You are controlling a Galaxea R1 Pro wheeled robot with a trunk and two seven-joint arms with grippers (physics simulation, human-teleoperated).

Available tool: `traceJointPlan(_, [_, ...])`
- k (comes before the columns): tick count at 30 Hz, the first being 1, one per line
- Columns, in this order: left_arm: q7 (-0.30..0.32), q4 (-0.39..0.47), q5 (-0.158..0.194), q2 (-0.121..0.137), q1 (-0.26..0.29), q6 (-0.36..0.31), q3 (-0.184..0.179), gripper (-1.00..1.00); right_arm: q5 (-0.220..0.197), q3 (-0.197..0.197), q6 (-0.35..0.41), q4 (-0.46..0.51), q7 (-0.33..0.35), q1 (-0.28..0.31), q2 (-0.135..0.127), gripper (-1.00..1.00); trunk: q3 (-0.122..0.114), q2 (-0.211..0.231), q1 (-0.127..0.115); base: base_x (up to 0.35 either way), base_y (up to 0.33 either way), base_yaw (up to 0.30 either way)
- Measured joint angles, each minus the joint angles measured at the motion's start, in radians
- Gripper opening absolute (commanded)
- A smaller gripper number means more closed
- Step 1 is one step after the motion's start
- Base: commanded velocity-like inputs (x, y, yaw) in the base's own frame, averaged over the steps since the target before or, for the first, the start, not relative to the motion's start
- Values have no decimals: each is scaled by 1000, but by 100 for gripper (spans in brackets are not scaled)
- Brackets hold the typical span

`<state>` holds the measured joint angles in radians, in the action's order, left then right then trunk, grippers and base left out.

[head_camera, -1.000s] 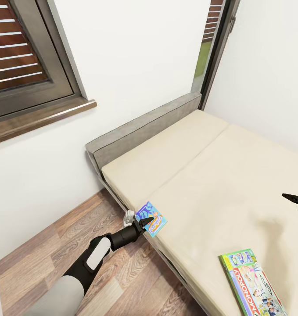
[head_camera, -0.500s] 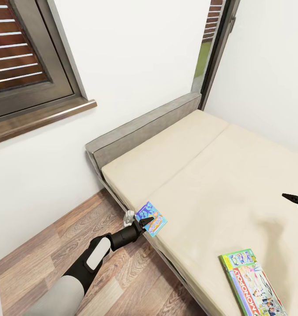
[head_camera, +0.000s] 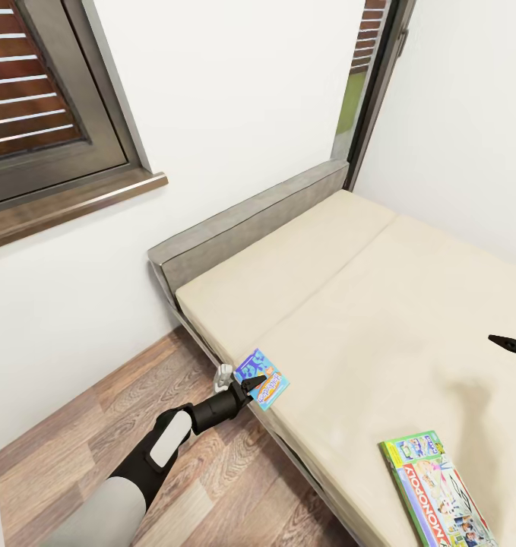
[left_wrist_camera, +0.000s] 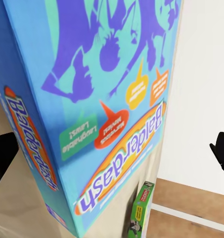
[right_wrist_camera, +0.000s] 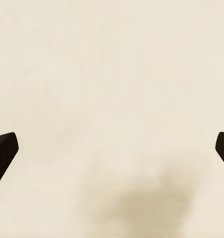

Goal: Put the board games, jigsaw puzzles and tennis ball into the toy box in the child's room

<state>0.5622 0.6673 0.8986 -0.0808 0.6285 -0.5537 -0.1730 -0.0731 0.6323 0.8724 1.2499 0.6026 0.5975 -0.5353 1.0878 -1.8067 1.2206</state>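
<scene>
A blue board game (head_camera: 262, 378) lies tilted at the near corner of the bed (head_camera: 379, 304), partly over its edge. My left gripper (head_camera: 251, 382) is right against it. The left wrist view shows its blue printed face (left_wrist_camera: 92, 99) very close, with my left gripper (left_wrist_camera: 112, 148) open and one dark fingertip (left_wrist_camera: 222, 148) clear of the box. The white-green Monopoly board game (head_camera: 437, 490) lies flat on the mattress near the bed's front, also seen as the Monopoly box (left_wrist_camera: 140, 208). My right gripper (head_camera: 508, 343) hovers open over bare mattress (right_wrist_camera: 112, 74).
A grey headboard (head_camera: 250, 220) runs along the white wall. A shuttered window with a dark sill (head_camera: 52, 114) is at the left, and a tall glass pane (head_camera: 368, 76) stands behind the bed. Wood-plank floor (head_camera: 98, 425) lies beside the bed under my left arm.
</scene>
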Motion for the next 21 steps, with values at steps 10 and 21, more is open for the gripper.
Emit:
traceJointPlan(10, [3, 1, 1, -1, 0, 0, 0, 100, 0, 0, 0, 0, 0, 0, 1, 100, 0, 0, 0, 0, 0, 0])
traceJointPlan(21, [26, 3, -11, -8, 1, 6, -3, 100, -1, 0, 0, 0, 0, 0, 1, 100, 0, 0, 0, 0, 0, 0])
